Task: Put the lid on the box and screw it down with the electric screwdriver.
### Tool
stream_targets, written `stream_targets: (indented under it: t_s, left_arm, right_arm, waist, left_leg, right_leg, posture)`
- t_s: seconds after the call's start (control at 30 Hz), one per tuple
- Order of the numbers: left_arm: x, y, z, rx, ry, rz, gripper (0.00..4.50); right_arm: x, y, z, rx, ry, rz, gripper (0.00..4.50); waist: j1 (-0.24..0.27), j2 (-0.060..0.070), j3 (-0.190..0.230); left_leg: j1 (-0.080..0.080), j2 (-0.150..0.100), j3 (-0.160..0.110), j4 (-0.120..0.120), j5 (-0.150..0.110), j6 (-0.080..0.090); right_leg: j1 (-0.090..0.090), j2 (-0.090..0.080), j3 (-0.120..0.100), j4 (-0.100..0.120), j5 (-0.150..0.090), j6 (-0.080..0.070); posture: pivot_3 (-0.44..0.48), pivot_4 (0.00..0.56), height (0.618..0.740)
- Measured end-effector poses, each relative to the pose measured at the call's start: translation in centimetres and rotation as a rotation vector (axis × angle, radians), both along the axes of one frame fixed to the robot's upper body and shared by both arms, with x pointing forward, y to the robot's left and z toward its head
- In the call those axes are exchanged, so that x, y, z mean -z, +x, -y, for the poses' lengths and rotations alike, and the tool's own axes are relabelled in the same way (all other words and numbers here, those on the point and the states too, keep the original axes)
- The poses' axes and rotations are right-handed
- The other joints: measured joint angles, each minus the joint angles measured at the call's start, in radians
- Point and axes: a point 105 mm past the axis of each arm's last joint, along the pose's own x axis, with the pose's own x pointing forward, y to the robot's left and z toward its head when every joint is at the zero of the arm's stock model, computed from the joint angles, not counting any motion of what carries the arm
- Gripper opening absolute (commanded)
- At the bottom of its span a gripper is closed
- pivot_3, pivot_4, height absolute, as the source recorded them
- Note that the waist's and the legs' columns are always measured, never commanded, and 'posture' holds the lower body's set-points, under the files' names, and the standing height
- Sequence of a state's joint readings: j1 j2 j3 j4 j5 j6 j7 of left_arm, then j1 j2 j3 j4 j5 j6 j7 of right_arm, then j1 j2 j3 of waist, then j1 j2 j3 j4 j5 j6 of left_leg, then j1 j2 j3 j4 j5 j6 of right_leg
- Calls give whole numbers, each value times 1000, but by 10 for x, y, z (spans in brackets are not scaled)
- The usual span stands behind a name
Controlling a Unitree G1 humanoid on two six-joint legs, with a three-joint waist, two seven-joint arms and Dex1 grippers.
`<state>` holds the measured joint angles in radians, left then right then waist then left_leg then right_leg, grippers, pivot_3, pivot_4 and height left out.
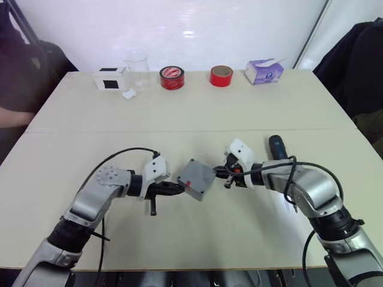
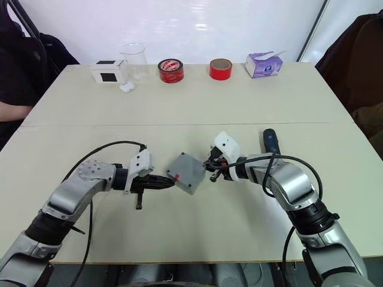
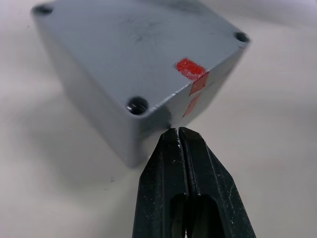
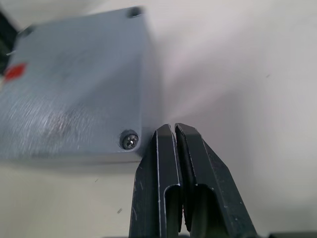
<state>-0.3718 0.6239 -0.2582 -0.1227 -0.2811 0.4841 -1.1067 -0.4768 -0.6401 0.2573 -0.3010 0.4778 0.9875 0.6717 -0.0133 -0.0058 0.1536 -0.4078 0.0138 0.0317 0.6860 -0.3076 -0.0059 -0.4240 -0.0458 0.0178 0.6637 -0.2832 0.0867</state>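
The lid [image 3: 133,54] is matt grey plastic, faintly scuffed, with a shiny metal screw [image 4: 130,141]; the desk [image 1: 197,113] looks smooth, matt beige.

I see a pale beige table [image 1: 197,113] with a seam running across its middle. Along the far edge, from eleven o'clock round to one, stand a white box with a black square [image 1: 111,78], a clear beaker [image 1: 136,67] with a small white piece [image 1: 128,94] at its foot, two red tape rolls [image 1: 172,78] [image 1: 221,76] and a purple tissue box [image 1: 264,71]. The grey box [image 1: 197,178], its lid [image 3: 133,47] on, sits at centre; the electric screwdriver [image 1: 276,146] lies toward three o'clock.
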Motion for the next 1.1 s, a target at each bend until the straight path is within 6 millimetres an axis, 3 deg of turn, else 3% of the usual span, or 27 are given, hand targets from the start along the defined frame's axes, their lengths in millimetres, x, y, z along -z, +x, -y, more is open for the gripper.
stream_targets:
  t_s: [0.2,0.47,0.67,0.8,0.83,0.97,1.1]
  left_arm:
    - [-1,13,-4,-29,12,27,0]
    - [-3,16,-1,-20,7,37,0]
    - [-2,6,-7,-5,9,22,0]
    - [-15,3,-22,-37,-16,17,0]
    - [-24,2,-22,-38,-40,29,0]
    - [-48,2,-14,-8,-91,75,0]
    - [-66,2,-3,25,-125,106,0]
  right_arm:
    - [6,-16,0,-33,-16,-47,81]
    - [6,-22,2,-18,-19,-41,81]
    - [-15,-13,24,110,26,80,81]
    - [-23,-8,54,250,70,162,1083]
    - [-24,-7,60,275,73,176,1668]
    - [-24,-2,70,327,68,202,3143]
    - [-12,6,81,386,59,186,3143]
  waist:
    - [1,0,0]
    - [2,0,0]
    - [2,0,0]
    - [3,0,0]
    - [2,0,0]
    - [2,0,0]
    - [1,0,0]
  left_leg:
    - [0,0,0,0,0,0]
    - [0,0,0,0,0,0]
    - [0,0,0,0,0,0]
    - [0,0,0,0,0,0]
    - [0,0,0,0,0,0]
    - [0,0,0,0,0,0]
    - [0,-1,0,0,1,-1]
  right_leg:
    - [0,0,0,0,0,0]
    - [0,0,0,0,0,0]
    - [0,-1,0,0,0,0]
    - [0,-1,0,0,0,0]
    - [0,-1,0,0,0,0]
    - [0,0,0,1,0,0]
    - [0,0,1,1,0,0]
  posture:
    - [0,150,740]
    - [0,150,740]
    - [0,150,740]
    - [0,150,740]
    - [0,150,740]
    - [0,150,740]
    - [0,150,740]
